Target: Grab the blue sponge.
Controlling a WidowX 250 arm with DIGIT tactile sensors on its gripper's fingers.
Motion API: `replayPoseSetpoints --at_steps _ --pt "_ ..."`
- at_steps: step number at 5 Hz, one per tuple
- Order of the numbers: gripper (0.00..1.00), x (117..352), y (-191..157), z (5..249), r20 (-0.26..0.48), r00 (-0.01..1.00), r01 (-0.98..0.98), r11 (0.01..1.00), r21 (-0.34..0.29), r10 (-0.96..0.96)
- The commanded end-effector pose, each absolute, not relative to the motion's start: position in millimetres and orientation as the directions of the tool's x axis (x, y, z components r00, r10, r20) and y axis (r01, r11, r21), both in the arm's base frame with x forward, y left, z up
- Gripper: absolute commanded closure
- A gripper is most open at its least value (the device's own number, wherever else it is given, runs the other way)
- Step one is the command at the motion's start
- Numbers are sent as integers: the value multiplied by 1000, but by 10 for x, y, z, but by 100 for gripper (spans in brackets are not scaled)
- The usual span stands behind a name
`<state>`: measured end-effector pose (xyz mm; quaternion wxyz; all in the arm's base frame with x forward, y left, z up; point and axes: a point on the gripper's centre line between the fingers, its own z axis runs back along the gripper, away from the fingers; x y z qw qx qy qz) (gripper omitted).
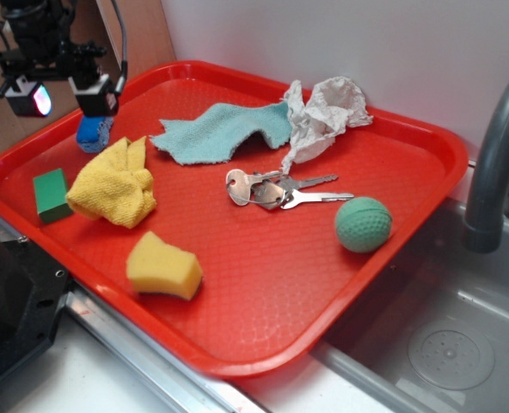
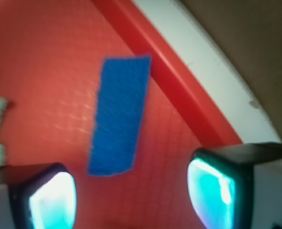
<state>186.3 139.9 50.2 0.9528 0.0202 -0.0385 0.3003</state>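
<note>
Over the tray's far-left corner: the gripper (image 1: pixel 95 107) hangs right above the blue sponge (image 1: pixel 92 135), lined up on it because that is the thing to grab.
Fingers: spread wide, nothing between them; the wrist view shows one pad (image 2: pixel 53 200) low on the left and the other well off to the right, with bare red tray in the gap.
Blue sponge position: lying flat near the tray's left rim (image 2: pixel 179 90), just beyond the yellow cloth (image 1: pixel 113 183); from the wrist camera it is a long blue strip (image 2: pixel 119 117), reaching toward the gap but mostly ahead of the pads.
Why the wide stance: my read is that the opening is kept generous so the pads can drop either side of the sponge's narrow width.
Neighbours: green sponge (image 1: pixel 52 194) at the left edge nearer the front, yellow sponge (image 1: pixel 162 267) toward the front edge, teal cloth (image 1: pixel 224 131) mid-back; all clear of the target.
Stage: approach, no contact that I can make out.
Watch for: the rim close beside the sponge could crowd one finger on descent.
</note>
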Motion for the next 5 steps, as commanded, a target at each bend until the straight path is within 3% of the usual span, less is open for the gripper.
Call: replayPoseSetpoints --at_steps 1,2,3,4,5 --pt "0 1546 1663 109 113 834 -542 840 -8 540" --pt "0 1455 1633 59 121 835 -541 841 8 536" --pt "100 1199 1662 121 82 840 -541 841 26 537" --pt "100 878 1652 387 97 877 -479 873 92 471" --pt "100 1382 1189 872 132 910 -405 910 84 393"
